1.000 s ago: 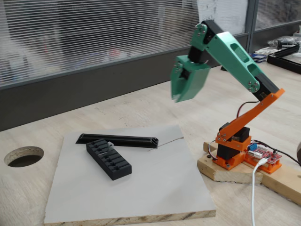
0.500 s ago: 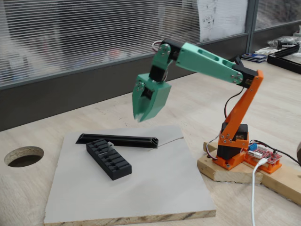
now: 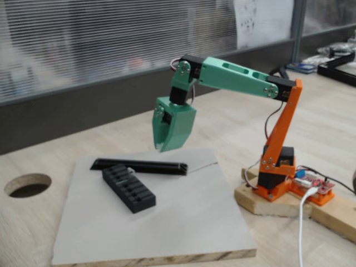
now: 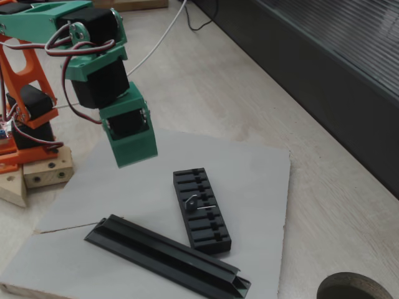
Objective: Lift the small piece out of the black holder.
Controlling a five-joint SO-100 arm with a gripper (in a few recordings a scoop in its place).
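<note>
The black holder (image 3: 129, 188) (image 4: 201, 210) lies slantwise on a grey board (image 3: 178, 222) (image 4: 249, 168). The small piece (image 3: 129, 169) (image 4: 198, 202), a tiny light-grey tab, sits in one of its slots, near the holder's far end in a fixed view and near its middle in the other. My green gripper (image 3: 164, 148) (image 4: 133, 159) hangs in the air, pointing down, well above the board. It is off to the right of the holder in a fixed view and apart from it. Its fingers look shut with nothing between them.
A longer black angled rail (image 3: 139, 166) (image 4: 165, 255) lies beside the holder on the board. The orange arm base (image 3: 272, 183) stands on a wooden block with cables to the right. A round hole (image 3: 28, 184) is cut in the tabletop to the left.
The arm has swung from high on the right down and to the left. The gripper now hangs lower and closer to the board. Holder and piece have not moved.
</note>
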